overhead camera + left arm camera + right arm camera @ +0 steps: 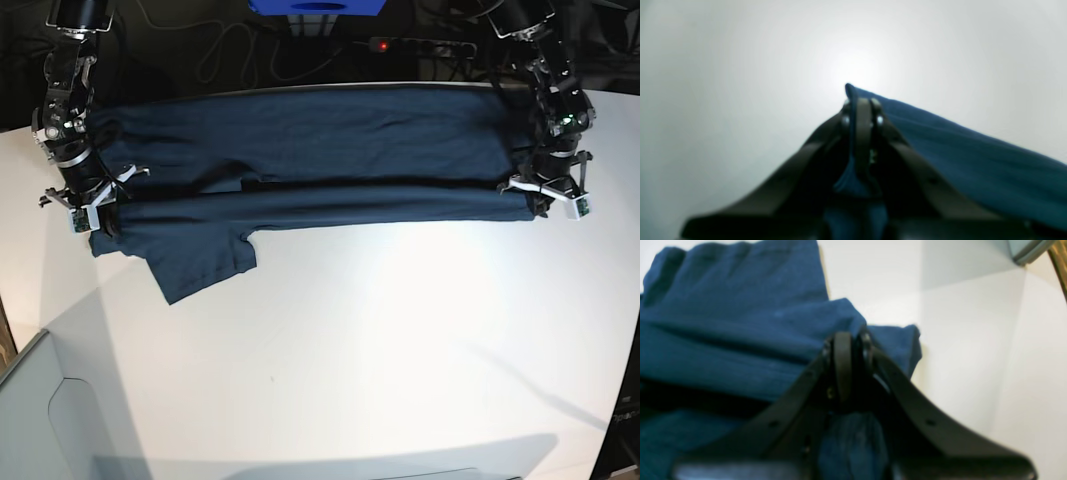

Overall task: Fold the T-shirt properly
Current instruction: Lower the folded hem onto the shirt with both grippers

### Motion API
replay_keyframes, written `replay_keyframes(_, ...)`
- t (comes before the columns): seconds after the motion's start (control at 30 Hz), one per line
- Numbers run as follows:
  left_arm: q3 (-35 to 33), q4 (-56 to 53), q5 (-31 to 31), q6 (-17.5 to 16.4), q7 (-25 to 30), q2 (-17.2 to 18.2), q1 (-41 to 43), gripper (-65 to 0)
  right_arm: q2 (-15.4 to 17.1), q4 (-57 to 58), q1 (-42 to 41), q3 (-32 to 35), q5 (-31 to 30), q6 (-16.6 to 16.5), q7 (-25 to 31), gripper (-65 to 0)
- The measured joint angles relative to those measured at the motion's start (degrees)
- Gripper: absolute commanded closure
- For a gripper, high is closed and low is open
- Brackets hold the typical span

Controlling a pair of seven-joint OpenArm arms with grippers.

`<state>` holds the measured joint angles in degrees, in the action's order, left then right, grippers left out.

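The dark navy T-shirt (310, 150) lies stretched across the far part of the white table (380, 340), its near long edge folded over into a band. One sleeve (200, 260) sticks out toward the front at the left. My left gripper (540, 200), at the base view's right, is shut on the shirt's right end; in the left wrist view the jaws (862, 106) pinch the blue cloth (973, 160). My right gripper (95, 215), at the base view's left, is shut on the left end; in the right wrist view the jaws (846, 343) clamp the fabric (733, 323).
Behind the table are a blue box (318, 8), cables and a power strip with a red light (380, 45). A grey tray edge (40, 400) sits at the front left corner. White tabletop stretches in front of the shirt.
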<state>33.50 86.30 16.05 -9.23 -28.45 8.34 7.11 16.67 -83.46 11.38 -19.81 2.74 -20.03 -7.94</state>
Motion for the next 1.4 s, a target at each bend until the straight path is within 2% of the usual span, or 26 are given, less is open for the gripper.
replay_keyframes(0.1,-0.04,0.00,0.02,-0.02,-1.16,-0.24,-0.17,-0.8,-0.02,-0.07,-0.37,0.00,0.04,0.00,-2.27,-11.4)
replay_keyframes(0.17,-0.02,0.00,-0.02,0.00,-4.37,-0.24,-0.17,-8.1,0.04,-0.15,-0.68,0.00,0.02,0.00,-2.60,-19.8)
replay_keyframes(0.23,0.04,0.00,-0.02,0.22,-5.20,-0.24,-0.11,-16.2,0.15,-0.66,-0.66,0.00,0.15,0.00,-2.86,-26.9)
replay_keyframes(0.33,0.09,0.13,-0.22,0.22,-4.83,-0.20,-0.17,-23.8,0.15,-3.65,-0.35,-0.17,0.09,0.00,-3.02,-31.1)
replay_keyframes(0.4,0.07,1.11,0.00,0.20,-5.01,-0.28,-0.11,-25.3,0.15,-5.40,-0.37,-0.26,0.04,0.00,-2.99,-31.1)
replay_keyframes(1.0,0.11,2.25,-0.04,0.44,-4.79,-0.57,-0.28,-24.8,-0.15,-6.97,-0.59,-0.13,0.02,0.00,-3.02,-31.4)
replay_keyframes(1.3,-0.09,2.25,-0.04,0.39,-4.85,-1.51,-0.26,-8.2,-0.17,-7.02,-1.77,-0.15,0.02,0.00,-6.27,-31.4)
replay_keyframes(1.4,-0.02,2.25,-0.04,0.39,-4.85,-1.51,-0.26,-0.4,-0.15,-7.08,-1.81,-0.24,0.00,0.02,-6.23,-31.4)
